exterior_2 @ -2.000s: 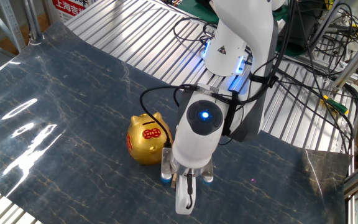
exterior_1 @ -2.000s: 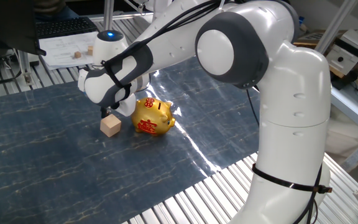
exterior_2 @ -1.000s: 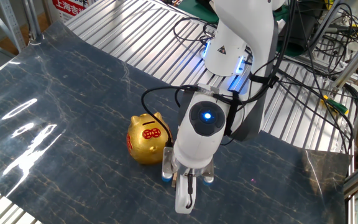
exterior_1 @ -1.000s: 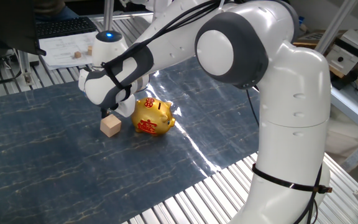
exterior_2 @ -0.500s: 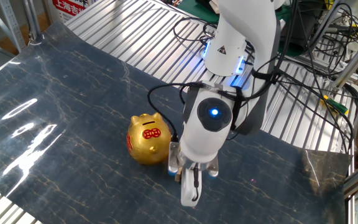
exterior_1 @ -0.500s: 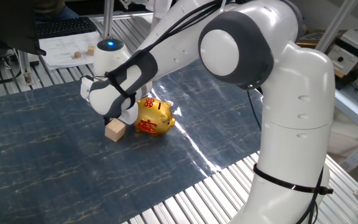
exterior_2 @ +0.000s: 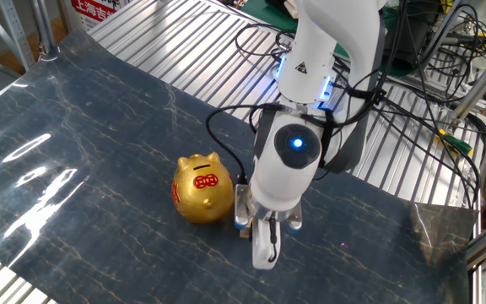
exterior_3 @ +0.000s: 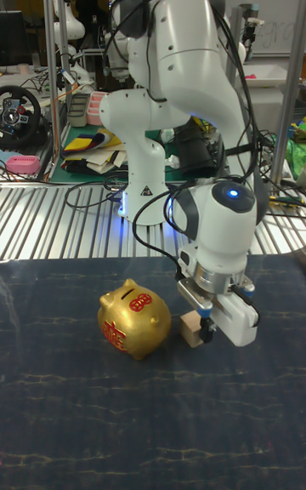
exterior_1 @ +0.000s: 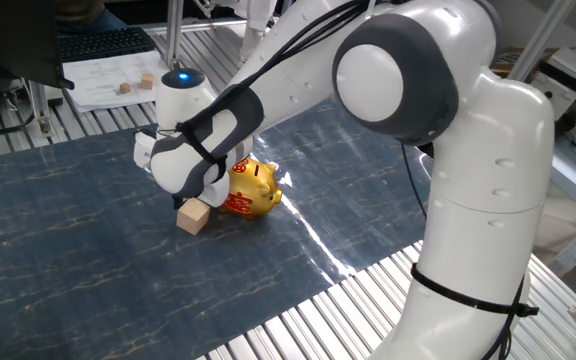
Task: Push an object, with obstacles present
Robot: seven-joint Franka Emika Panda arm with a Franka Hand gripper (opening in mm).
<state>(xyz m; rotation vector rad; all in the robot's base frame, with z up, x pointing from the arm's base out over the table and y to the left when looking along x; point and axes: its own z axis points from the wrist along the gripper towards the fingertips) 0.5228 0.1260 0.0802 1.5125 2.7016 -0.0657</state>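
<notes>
Dark marbled sheeting covers the table [exterior_1: 88, 260], where the small wooden cube [exterior_1: 194, 216] sits just left of the gold piggy bank [exterior_1: 251, 189]. Directly behind and touching the cube, the gripper [exterior_3: 206, 330] hangs low; its fingers are closed.

Dark marbled mat [exterior_1: 88, 250] over ribbed metal table [exterior_2: 192, 25]; cluttered workbench [exterior_3: 51, 150] and cables [exterior_2: 445, 51] behind.

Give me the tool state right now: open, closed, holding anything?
Tool: closed. It is low beside the wooden cube, next to the gold piggy bank. No grasp visible.
</notes>
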